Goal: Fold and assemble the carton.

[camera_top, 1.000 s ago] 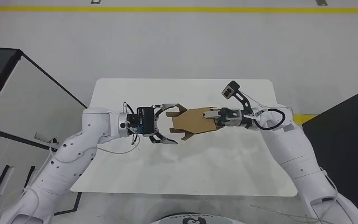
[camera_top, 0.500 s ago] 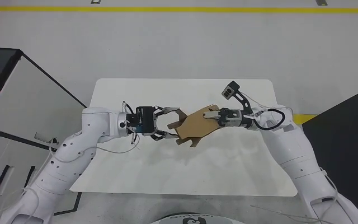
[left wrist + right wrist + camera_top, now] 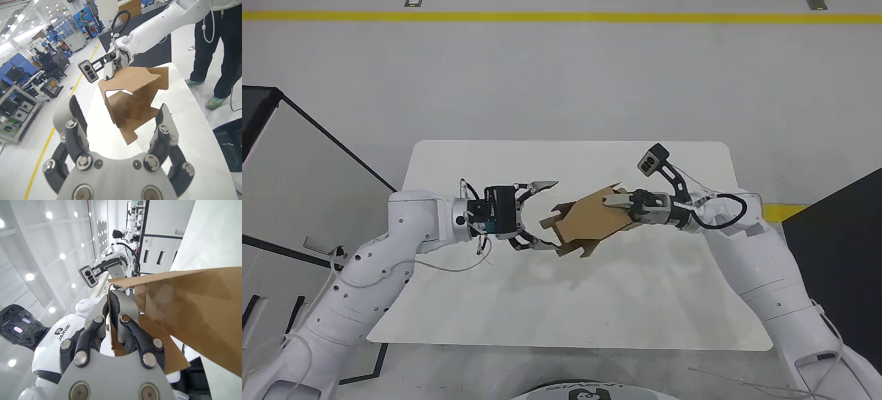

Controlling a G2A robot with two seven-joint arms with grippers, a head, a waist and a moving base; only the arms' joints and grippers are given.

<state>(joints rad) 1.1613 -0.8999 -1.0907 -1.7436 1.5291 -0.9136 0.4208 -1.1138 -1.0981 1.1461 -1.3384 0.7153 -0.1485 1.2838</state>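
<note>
Over the white table (image 3: 642,300), with our right gripper (image 3: 619,201) pinching the half-open carton (image 3: 587,220), we should ease the spread left gripper (image 3: 548,215) squarely around its near flaps.

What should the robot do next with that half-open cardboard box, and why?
Probably ease the left hand forward and close it on the near flap of the carton. The right hand is shut on the far edge, while the left hand is open and just short of the carton, so folding lacks a second grip.
</note>
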